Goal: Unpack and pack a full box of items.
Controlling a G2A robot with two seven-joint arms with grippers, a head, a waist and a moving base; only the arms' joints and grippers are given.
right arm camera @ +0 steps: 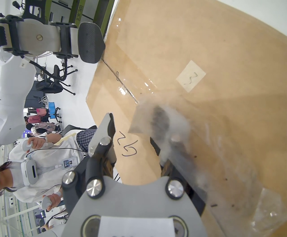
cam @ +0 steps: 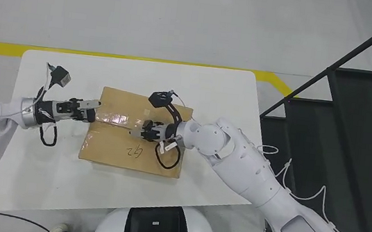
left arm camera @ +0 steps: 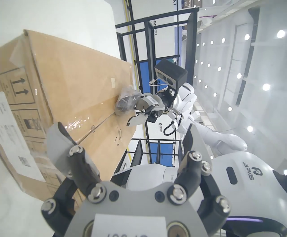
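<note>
Overhead first: white table, and the cardboard box sits mid-table with its flaps down. It looks like the opening step of unpacking, stripping the tape. The left gripper is moving at the seam's end.

Left wrist view: its fingers are spread wide, holding nothing.

Right wrist view: the right gripper is over the lid, fingers apart, with a crumpled tape wad clinging to one. Glossy tape lies along the seam. Next, I'd guess: shed the wad, clear the seam, lift the flaps.

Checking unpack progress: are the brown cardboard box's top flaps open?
No, the top flaps of the brown cardboard box lie flat and shut, with clear tape on the centre seam.
</note>
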